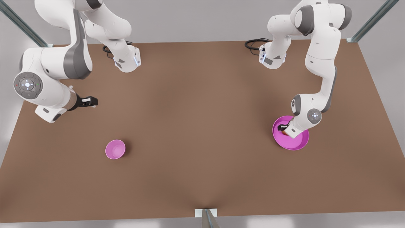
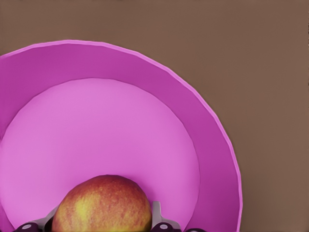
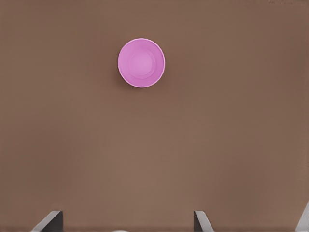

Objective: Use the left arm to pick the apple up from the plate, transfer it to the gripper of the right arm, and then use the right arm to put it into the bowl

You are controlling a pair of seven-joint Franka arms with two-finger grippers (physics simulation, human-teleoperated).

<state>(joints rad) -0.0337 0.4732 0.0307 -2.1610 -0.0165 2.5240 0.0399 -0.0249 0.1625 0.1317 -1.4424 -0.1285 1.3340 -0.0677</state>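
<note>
Left gripper (image 1: 282, 128) down in the plate (image 1: 299, 144), its fingers (image 2: 159, 217) flanking the apple (image 2: 102, 205); firm grasp cannot be told. Right gripper (image 1: 91, 101) waits spread wide, well apart from the plate, with the bowl (image 1: 115, 149) nearer it.

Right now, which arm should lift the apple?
The left. Its gripper is down in the plate with the apple between its jaws. The right gripper waits far across the table, nearer the bowl.

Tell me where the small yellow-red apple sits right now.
The small yellow-red apple sits in the wide magenta plate at the front view's right, between the left gripper's fingers; the small pink bowl stands far across the brown table.
</note>
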